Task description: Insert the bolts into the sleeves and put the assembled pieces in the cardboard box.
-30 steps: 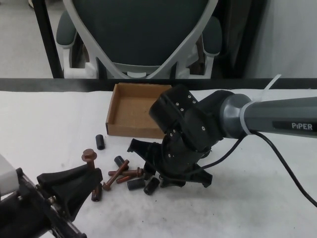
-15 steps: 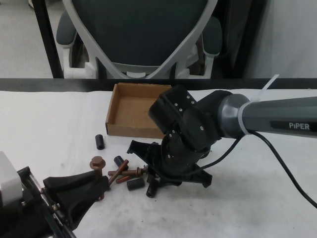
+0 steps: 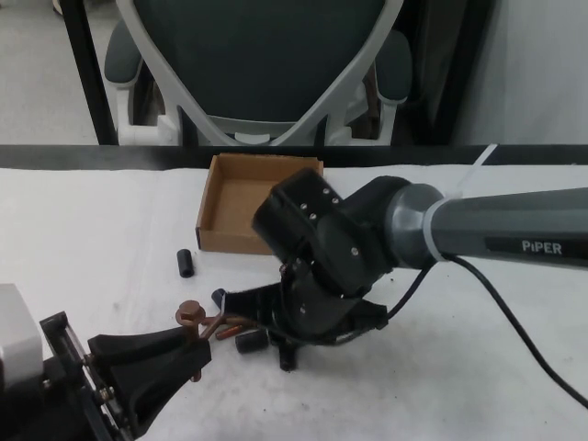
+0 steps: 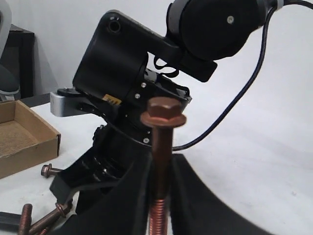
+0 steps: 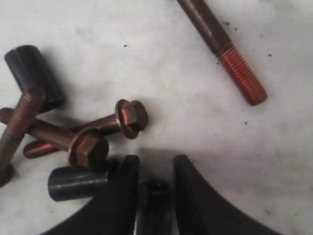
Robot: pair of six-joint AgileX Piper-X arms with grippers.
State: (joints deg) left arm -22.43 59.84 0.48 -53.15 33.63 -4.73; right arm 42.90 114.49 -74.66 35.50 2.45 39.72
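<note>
My left gripper (image 3: 190,352) is at the bench's front left, shut on a copper bolt (image 4: 162,147) that stands upright, hex head on top (image 3: 189,311). My right gripper (image 3: 286,345) points down into the pile of parts. Its two fingers (image 5: 122,193) are shut on a black sleeve (image 5: 155,192) that rests on the white cover. Two short copper bolts (image 5: 128,117) and another black sleeve (image 5: 73,182) lie just beside those fingers. The cardboard box (image 3: 213,207) stands behind the pile with nothing visible inside.
A lone black sleeve (image 3: 186,264) lies left of the box. More bolts (image 3: 226,322) and sleeves (image 3: 250,341) are scattered between the two grippers. A longer bolt with a threaded end (image 5: 225,49) lies apart. The right arm's cable (image 3: 514,294) trails over the bench's right side.
My right gripper has turned and closed almost in place, and its fingers now sit around a sleeve in the pile. My left gripper has shifted right with the bolt, closer to the pile.
</note>
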